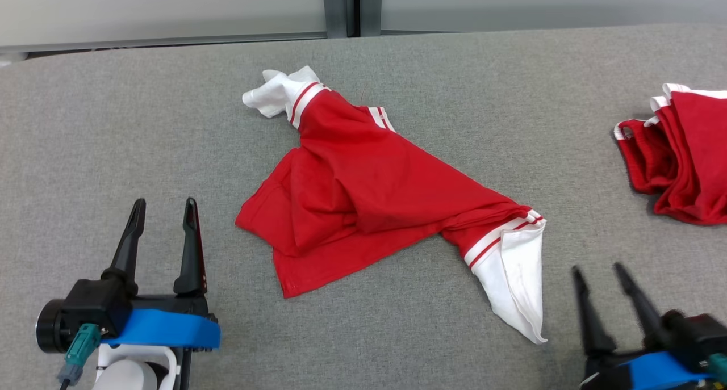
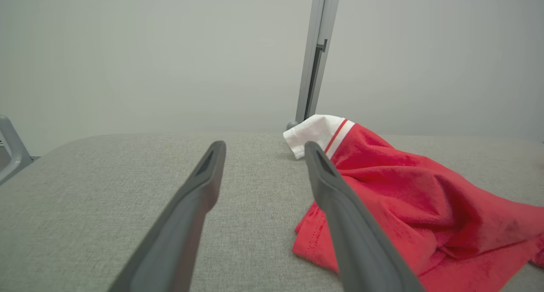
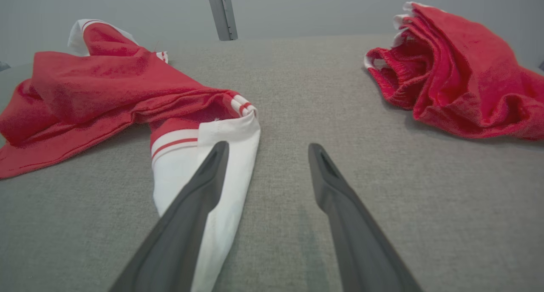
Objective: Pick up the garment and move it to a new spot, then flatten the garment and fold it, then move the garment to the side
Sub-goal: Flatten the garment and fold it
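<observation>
Lying crumpled on the grey tabletop (image 1: 113, 123) is the red-and-white garment (image 1: 363, 191). The left gripper (image 1: 164, 202) and the right gripper (image 1: 597, 268) stand open and empty, near it on either side.

A wide, flat surface covered in grey woven fabric (image 1: 113, 151) carries two things; near its middle lies a crumpled red shirt with white striped sleeves (image 1: 369, 185), bunched in uneven folds, one white sleeve end pointing toward the far edge, the other spread flat toward the near right; well apart from it, at the right side, rests a heap of red cloth with white trim (image 1: 693, 157), ridged and partly cut off by the head view's edge.
</observation>
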Tool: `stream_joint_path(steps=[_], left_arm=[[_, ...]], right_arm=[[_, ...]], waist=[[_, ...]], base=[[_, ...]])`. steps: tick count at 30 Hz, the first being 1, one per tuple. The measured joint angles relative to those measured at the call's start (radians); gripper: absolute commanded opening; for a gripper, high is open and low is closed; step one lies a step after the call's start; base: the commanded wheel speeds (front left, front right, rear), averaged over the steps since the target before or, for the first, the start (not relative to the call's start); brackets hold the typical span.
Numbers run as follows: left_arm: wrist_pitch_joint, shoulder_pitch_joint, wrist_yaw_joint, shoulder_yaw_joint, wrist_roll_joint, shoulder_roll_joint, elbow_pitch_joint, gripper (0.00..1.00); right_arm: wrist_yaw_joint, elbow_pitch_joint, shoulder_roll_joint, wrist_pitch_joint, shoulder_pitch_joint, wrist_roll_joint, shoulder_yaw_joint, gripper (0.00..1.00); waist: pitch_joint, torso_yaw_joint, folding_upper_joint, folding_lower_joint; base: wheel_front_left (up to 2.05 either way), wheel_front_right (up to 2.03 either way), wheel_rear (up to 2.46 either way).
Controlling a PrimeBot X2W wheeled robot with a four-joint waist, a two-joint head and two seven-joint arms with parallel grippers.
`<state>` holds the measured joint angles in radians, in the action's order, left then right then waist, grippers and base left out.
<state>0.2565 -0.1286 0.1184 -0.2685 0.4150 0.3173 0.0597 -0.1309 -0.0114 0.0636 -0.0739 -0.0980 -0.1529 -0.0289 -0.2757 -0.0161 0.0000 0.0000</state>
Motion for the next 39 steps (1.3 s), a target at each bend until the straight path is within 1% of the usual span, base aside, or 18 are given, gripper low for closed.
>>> stream_joint_path(steps=[1, 3, 7, 13, 21, 27, 30, 33, 36, 39], left_arm=[[-0.005, 0.011, 0.006, 0.001, 0.001, 0.002, 0.003, 1.00], [-0.009, 0.024, 0.011, 0.001, 0.002, 0.006, 0.002, 1.00], [-0.027, 0.053, 0.018, -0.008, -0.004, 0.019, -0.007, 1.00], [-0.054, 0.085, 0.027, -0.026, -0.012, 0.031, -0.035, 1.00], [-0.063, 0.098, 0.039, -0.032, -0.010, 0.032, -0.053, 1.00], [-0.067, 0.101, 0.040, -0.037, -0.010, 0.034, -0.064, 1.00], [-0.089, 0.085, 0.018, -0.075, -0.014, 0.034, -0.074, 1.00], [-0.147, 0.029, -0.025, -0.139, -0.026, 0.019, -0.065, 1.00], [-0.226, -0.021, -0.066, -0.202, -0.028, 0.001, -0.010, 1.00], [-0.300, -0.061, -0.094, -0.242, -0.021, -0.016, 0.066, 1.00]], right_arm=[[0.000, -0.027, -0.002, -0.012, 0.012, -0.002, -0.038, 1.00], [0.000, -0.058, -0.002, -0.021, 0.031, -0.001, -0.072, 1.00], [0.000, -0.114, -0.004, -0.012, 0.058, 0.006, -0.097, 1.00], [0.000, -0.171, -0.005, 0.028, 0.058, 0.016, -0.106, 1.00], [0.000, -0.183, -0.008, 0.039, 0.051, 0.017, -0.088, 1.00], [0.000, -0.190, -0.010, 0.047, 0.043, 0.017, -0.083, 1.00], [0.000, -0.195, -0.010, 0.048, 0.043, 0.017, -0.083, 1.00], [0.000, -0.197, -0.011, 0.056, 0.044, 0.017, -0.076, 1.00], [0.000, -0.197, -0.012, 0.057, 0.051, 0.016, -0.061, 1.00], [0.000, -0.195, -0.012, 0.059, 0.058, 0.008, -0.050, 1.00]], waist=[[0.009, -0.003, 0.0001, 0.0000], [0.019, -0.005, 0.0000, 0.0000], [0.047, -0.008, -0.0001, 0.0000], [0.076, 0.001, -0.0002, -0.0001], [0.080, 0.006, -0.0002, 0.0000], [0.081, 0.004, -0.0002, 0.0000], [0.076, 0.003, -0.0002, -0.0001], [0.061, 0.001, -0.0002, 0.0001], [0.042, -0.010, -0.0001, 0.0001], [0.024, -0.028, 0.0000, 0.0001]], base=[[0.00, 0.00, 0.00], [0.00, 0.00, 0.00], [0.00, 0.00, 0.00], [0.00, 0.00, 0.00], [0.00, 0.00, 0.00], [0.00, 0.00, 0.00], [0.00, 0.00, 0.00], [0.00, 0.00, 0.00], [0.00, 0.00, 0.00], [0.00, 0.00, 0.00]])
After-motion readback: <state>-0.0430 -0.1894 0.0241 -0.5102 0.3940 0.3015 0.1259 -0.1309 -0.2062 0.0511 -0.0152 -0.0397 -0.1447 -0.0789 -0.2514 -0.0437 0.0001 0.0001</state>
